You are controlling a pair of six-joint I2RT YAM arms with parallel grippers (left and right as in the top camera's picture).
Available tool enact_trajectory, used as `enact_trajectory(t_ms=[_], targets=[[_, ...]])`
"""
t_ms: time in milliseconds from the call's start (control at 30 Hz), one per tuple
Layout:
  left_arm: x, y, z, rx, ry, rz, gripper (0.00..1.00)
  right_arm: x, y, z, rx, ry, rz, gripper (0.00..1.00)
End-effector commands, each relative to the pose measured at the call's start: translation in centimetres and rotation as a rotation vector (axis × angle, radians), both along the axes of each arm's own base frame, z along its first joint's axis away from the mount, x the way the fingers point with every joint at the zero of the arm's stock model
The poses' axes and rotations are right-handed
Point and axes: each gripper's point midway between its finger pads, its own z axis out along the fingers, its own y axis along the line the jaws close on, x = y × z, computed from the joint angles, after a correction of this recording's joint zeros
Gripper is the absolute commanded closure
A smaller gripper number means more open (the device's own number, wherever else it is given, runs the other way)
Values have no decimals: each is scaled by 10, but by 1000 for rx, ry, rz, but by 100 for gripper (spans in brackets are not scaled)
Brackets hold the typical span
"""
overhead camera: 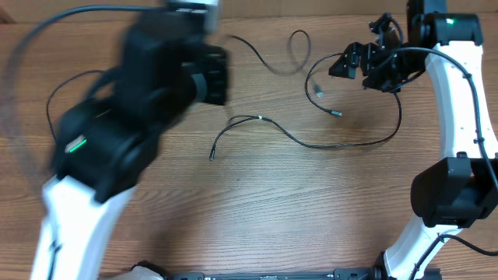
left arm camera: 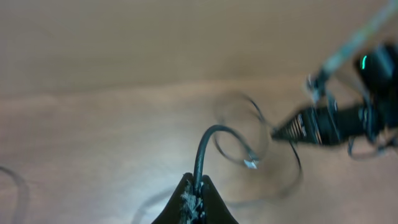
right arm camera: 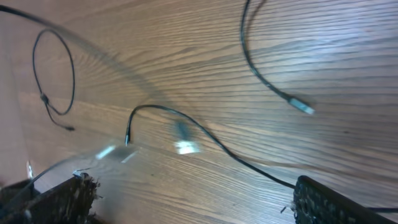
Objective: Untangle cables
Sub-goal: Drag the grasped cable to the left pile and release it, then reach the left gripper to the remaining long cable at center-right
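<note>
thin black cables (overhead camera: 311,145), some silver-tipped, lay loose in curves and loops across the far middle of the tabletop (overhead camera: 296,210). the left pincer (left arm camera: 195,200) was clamped on one cable (left arm camera: 204,140), which arched up from it. the right pincer (right arm camera: 194,186) gaped wide, gripping nothing.

Black cables (overhead camera: 334,145), silver plug tips (right arm camera: 303,107), brown wood-grain table (overhead camera: 272,222), white-and-black arms (overhead camera: 461,101)

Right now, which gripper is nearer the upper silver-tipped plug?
Right. The right gripper is just up-right of the plug; the left gripper, shut on a cable, is far to its left.
</note>
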Motion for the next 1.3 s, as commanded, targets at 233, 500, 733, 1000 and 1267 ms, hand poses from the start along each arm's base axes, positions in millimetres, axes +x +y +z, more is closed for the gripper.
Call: enact_trajectory(t_ms=[233, 500, 733, 1000, 1267], targets=[[18, 168, 45, 20, -174, 451, 96, -4, 27, 19, -13, -74, 72, 0], [36, 312, 14, 77, -103, 847, 96, -6, 25, 16, -30, -61, 68, 0], [78, 382, -84, 88, 146, 949, 96, -12, 24, 15, -30, -35, 68, 0], [101, 392, -170, 67, 369, 948, 0, -12, 24, 15, -30, -34, 68, 0], [86, 337, -82, -22, 159, 786, 3, -7, 24, 16, -30, -59, 68, 0]])
